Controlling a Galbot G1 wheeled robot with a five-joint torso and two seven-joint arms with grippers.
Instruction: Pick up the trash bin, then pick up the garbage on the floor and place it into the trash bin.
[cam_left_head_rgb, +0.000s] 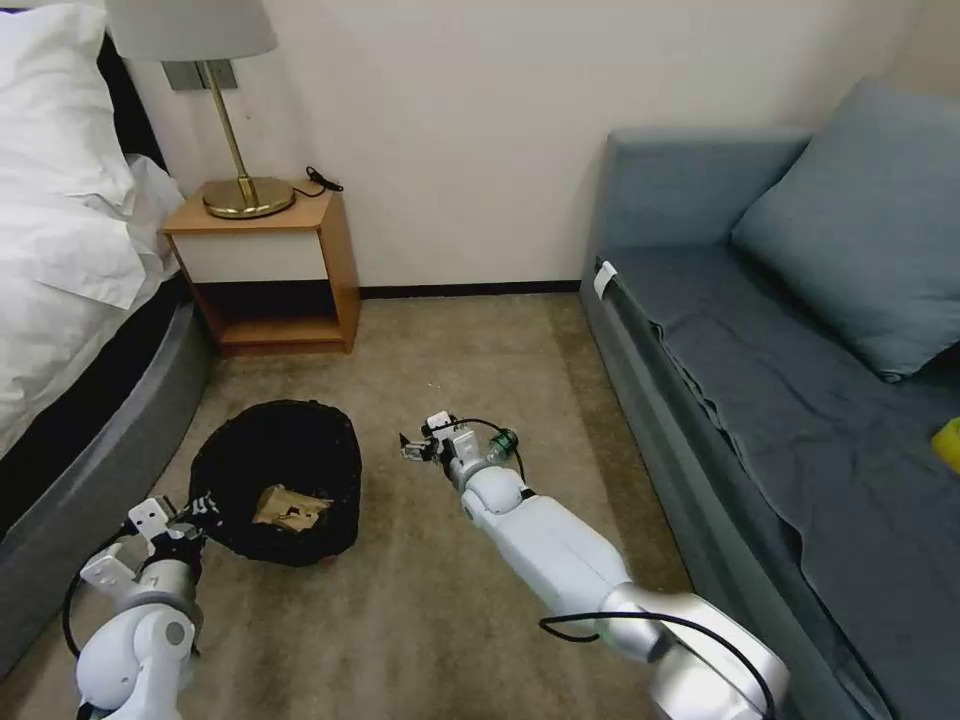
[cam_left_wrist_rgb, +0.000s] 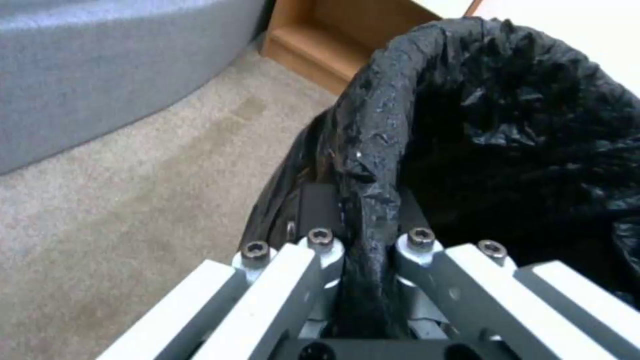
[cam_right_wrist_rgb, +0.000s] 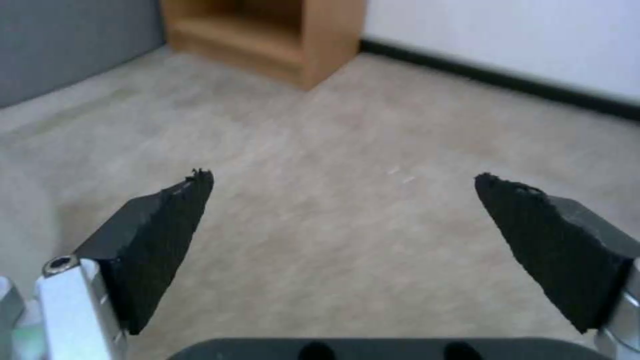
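Note:
The trash bin (cam_left_head_rgb: 275, 470), round with a glossy black bag liner, stands on the carpet at the left. A tan paper wad of garbage (cam_left_head_rgb: 290, 506) lies inside it. My left gripper (cam_left_head_rgb: 197, 508) is at the bin's near-left rim and shut on it. In the left wrist view the gripper (cam_left_wrist_rgb: 367, 240) pinches a fold of the trash bin liner (cam_left_wrist_rgb: 493, 115) between its fingers. My right gripper (cam_left_head_rgb: 413, 447) hangs open low over bare carpet, to the right of the bin. In the right wrist view the gripper (cam_right_wrist_rgb: 341, 176) has black pads (cam_right_wrist_rgb: 160, 240) spread wide with only floor between.
A wooden nightstand (cam_left_head_rgb: 270, 275) with a brass lamp (cam_left_head_rgb: 245, 190) stands at the back wall. The bed (cam_left_head_rgb: 70, 330) borders the left side. A blue-grey sofa (cam_left_head_rgb: 800, 400) with a cushion runs along the right, with a yellow object (cam_left_head_rgb: 948, 442) at its edge. Open carpet (cam_left_head_rgb: 450, 340) lies between.

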